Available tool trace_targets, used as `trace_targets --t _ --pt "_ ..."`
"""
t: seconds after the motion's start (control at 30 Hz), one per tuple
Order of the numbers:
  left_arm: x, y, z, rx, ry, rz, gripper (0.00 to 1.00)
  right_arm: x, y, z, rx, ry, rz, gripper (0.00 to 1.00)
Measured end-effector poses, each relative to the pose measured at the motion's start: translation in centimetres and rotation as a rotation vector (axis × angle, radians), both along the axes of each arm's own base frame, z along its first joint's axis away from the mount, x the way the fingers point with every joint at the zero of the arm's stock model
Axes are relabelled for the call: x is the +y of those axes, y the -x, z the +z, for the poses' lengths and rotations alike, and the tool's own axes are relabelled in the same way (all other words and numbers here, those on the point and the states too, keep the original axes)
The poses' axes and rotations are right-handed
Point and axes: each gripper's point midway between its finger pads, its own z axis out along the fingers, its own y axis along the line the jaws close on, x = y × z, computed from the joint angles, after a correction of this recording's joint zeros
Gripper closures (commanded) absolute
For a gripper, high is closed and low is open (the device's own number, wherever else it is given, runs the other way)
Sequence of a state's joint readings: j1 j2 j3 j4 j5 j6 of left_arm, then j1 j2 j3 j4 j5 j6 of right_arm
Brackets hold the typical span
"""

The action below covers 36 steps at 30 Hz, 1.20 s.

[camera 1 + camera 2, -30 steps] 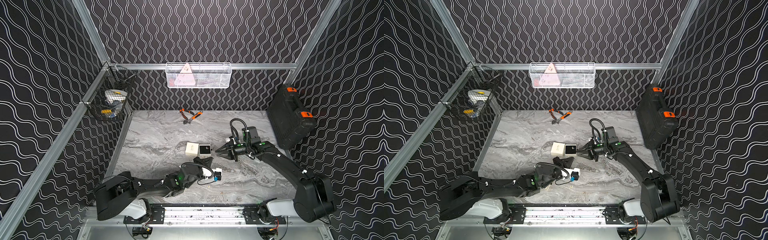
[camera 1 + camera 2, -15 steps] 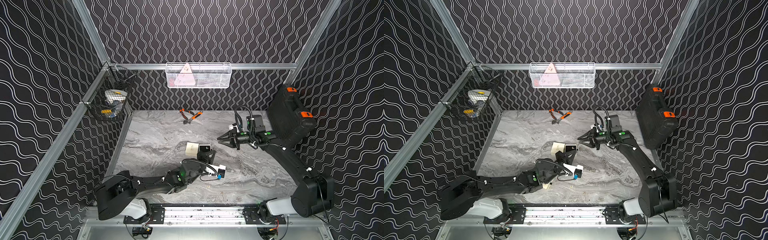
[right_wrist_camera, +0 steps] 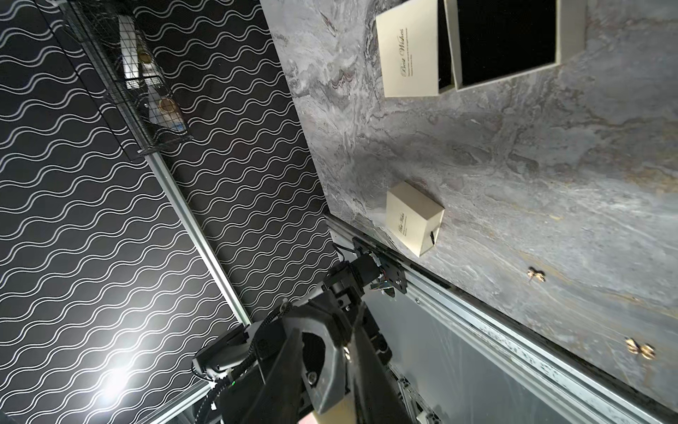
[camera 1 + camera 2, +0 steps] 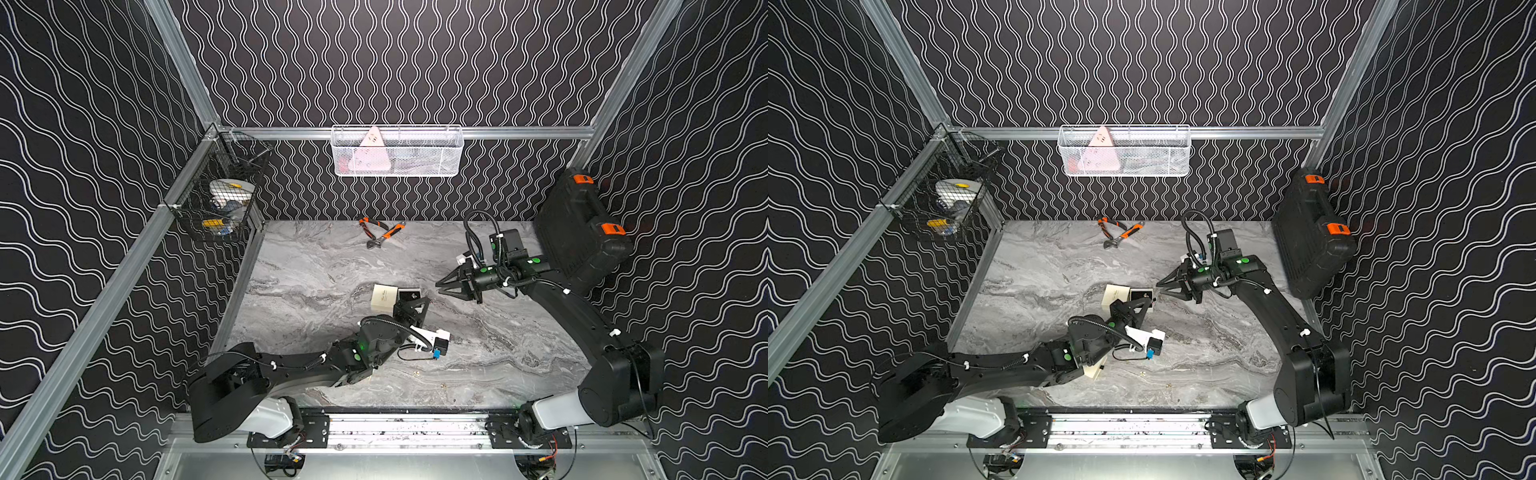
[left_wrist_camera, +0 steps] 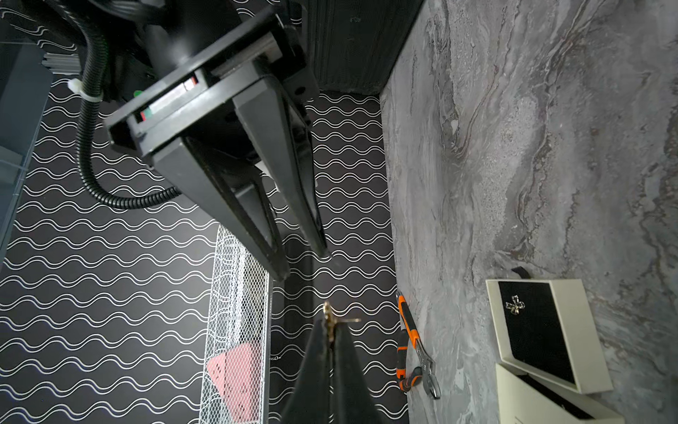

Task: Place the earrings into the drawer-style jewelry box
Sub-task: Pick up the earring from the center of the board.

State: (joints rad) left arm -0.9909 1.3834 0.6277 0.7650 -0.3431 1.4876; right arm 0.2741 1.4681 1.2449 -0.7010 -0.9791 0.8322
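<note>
**Gold earring pinched beside the open drawer**

Left tool is clamped on one earring. It is probably featherlight and slick, with a thin post that could bend, so a grip on the ornament seems safest. The drawer lies open just beside the tool on the desk, with a second earring on its black lining. Two loose earrings lie near the desk's front edge. Right tool hangs close by, jaws apart and empty, so room looks tight.
</note>
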Motion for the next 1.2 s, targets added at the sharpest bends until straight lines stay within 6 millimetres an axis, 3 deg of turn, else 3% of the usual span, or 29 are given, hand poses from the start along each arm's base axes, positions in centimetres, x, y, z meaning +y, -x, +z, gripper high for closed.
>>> trace_targets --t 0.5,0.83,1.2 --pt "0.3 -0.3 0.1 -0.004 -0.004 0.009 1.00 0.6 2.5 -1.3 0.021 -0.145 0.054 0.82" --pt "0.4 -0.3 0.3 -0.007 0.005 0.013 1.00 1.1 1.8 -0.1 -0.060 -0.224 0.057 0.83" --pt "0.5 -0.3 0.4 -0.008 0.008 0.017 1.00 1.4 1.9 -0.3 -0.067 -0.251 0.059 0.86"
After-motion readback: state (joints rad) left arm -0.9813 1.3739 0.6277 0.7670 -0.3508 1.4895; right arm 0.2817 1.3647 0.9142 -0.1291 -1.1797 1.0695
